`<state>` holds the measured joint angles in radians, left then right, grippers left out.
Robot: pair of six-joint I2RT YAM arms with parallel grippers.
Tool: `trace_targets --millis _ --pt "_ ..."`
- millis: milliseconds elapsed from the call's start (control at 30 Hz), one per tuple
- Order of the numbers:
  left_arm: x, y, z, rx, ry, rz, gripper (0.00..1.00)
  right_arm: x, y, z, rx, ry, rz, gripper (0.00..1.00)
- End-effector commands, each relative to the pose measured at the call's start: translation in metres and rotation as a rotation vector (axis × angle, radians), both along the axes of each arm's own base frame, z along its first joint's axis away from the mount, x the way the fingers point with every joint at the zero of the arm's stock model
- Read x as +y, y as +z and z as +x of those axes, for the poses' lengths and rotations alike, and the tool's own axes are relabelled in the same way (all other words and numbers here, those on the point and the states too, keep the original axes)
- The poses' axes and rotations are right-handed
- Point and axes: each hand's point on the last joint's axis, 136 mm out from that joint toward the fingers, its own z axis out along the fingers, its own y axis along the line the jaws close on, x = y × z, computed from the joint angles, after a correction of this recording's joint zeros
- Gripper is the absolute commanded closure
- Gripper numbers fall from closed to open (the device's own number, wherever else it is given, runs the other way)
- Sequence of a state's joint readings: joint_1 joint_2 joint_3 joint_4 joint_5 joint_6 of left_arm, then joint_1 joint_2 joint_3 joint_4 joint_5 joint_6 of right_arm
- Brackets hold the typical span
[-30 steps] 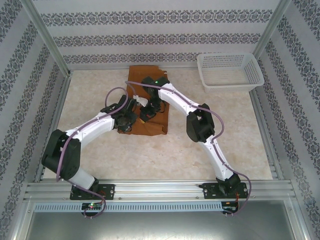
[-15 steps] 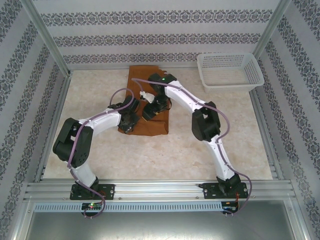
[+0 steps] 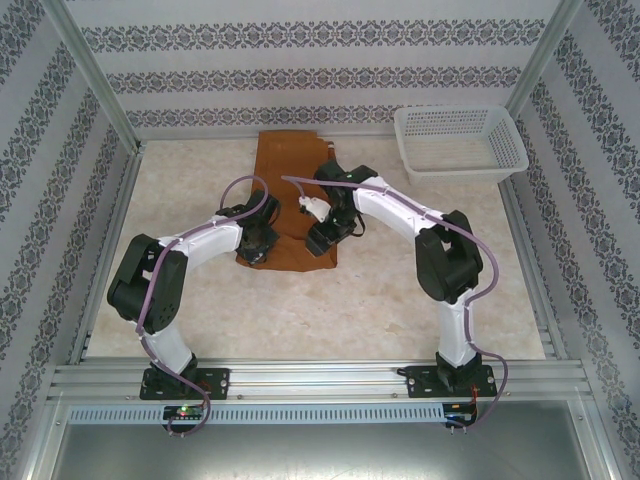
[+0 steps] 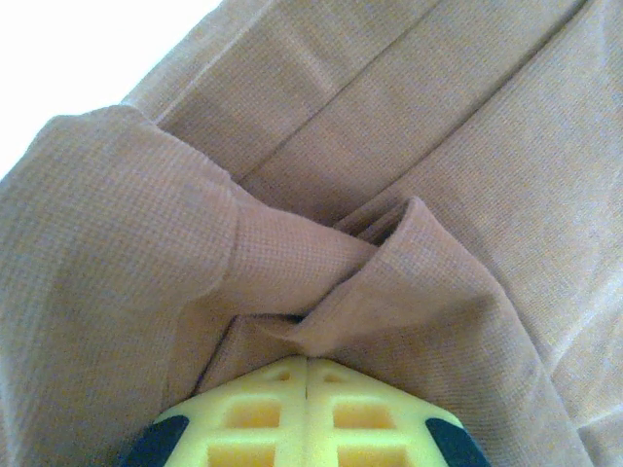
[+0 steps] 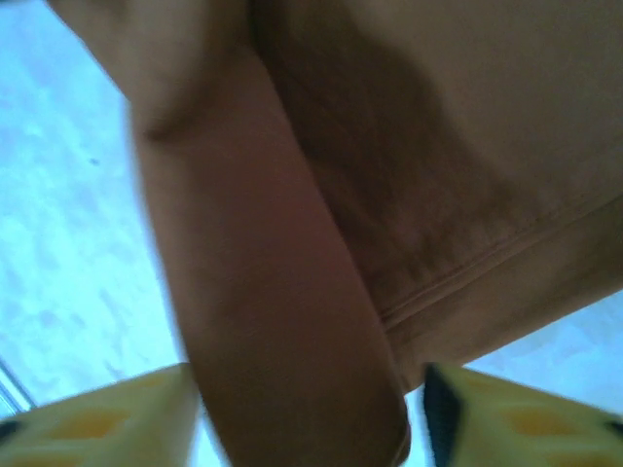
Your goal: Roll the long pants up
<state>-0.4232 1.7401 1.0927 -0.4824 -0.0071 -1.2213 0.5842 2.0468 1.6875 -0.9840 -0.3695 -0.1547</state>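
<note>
Comparing this moment with the second before it, we see that the right arm has swung its elbow out toward the right edge of the table (image 3: 400,300), and the right gripper (image 3: 322,238) has slid from the middle of the cloth to its near right corner. The left arm has drawn its elbow in from the left edge of the table, while the left gripper (image 3: 258,243) has barely moved from the near left corner.

The long pants (image 3: 285,165) lie as a narrow strip from the middle of the far edge down toward the table's centre, well apart from the white basket (image 3: 465,170) in the far right corner. More of the far end now lies uncovered.

In the left wrist view the yellow pads meet tip to tip, pinched on a raised fold of the fabric. In the right wrist view the fingers (image 5: 97,423) stand apart on either side of a thick fold; the picture is blurred, so we cannot tell whether they press on it.

We judge that both grippers now sit at the two near corners, which suits starting the roll from the near end. No rolled turn shows from above yet.
</note>
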Motion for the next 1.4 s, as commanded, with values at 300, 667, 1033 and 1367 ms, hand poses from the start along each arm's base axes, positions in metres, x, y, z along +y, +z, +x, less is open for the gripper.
trace_targets --millis 300,667,1033,1367 --pt "0.012 0.014 0.003 -0.006 -0.015 0.030 1.00 -0.019 -0.013 0.035 -0.008 -0.078 -0.004 1.00" --pt "0.024 0.008 -0.009 0.019 -0.004 0.044 1.00 -0.047 -0.072 0.055 0.061 -0.143 -0.084 0.56" --pt "0.014 0.010 0.004 0.007 -0.038 0.021 1.00 -0.013 0.054 0.013 -0.302 0.007 -0.125 0.33" --pt "0.008 0.009 0.006 0.002 -0.065 -0.001 1.00 -0.009 0.010 -0.018 -0.233 0.021 -0.177 1.00"
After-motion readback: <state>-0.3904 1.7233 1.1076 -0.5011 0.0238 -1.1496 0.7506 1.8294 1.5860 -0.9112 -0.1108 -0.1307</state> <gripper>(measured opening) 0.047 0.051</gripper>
